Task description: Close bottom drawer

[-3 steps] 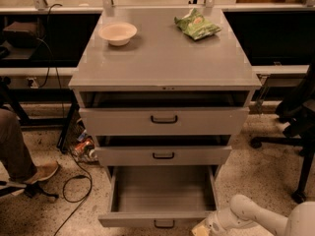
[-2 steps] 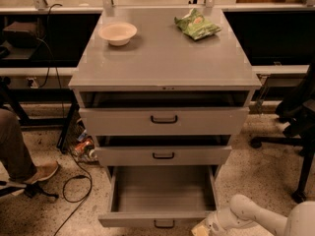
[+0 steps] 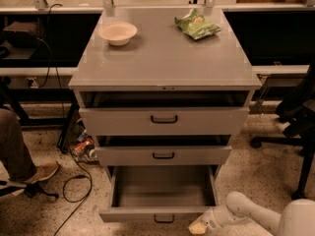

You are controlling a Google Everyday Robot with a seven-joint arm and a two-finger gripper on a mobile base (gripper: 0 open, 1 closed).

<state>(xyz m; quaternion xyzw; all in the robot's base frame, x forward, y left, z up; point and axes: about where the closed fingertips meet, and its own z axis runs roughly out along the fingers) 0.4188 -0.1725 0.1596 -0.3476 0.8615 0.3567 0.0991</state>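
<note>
The bottom drawer [image 3: 162, 193] of the grey cabinet [image 3: 162, 58] is pulled far out, its shallow tray empty. Its flat front with a small black bar handle [image 3: 164, 219] sits at the lower edge of the view. My gripper [image 3: 199, 226] is at the end of the white arm [image 3: 256, 215] coming from the lower right. It is low, just below the right end of the drawer's front, close to it. The middle drawer [image 3: 163, 155] and top drawer [image 3: 164, 119] stand slightly ajar.
A beige bowl [image 3: 117, 33] and a green chip bag [image 3: 197, 25] lie on the cabinet top. A person's leg and shoe [image 3: 24, 166] are at left, with cables [image 3: 74, 181] on the floor. Black chair legs [image 3: 295, 146] stand at right.
</note>
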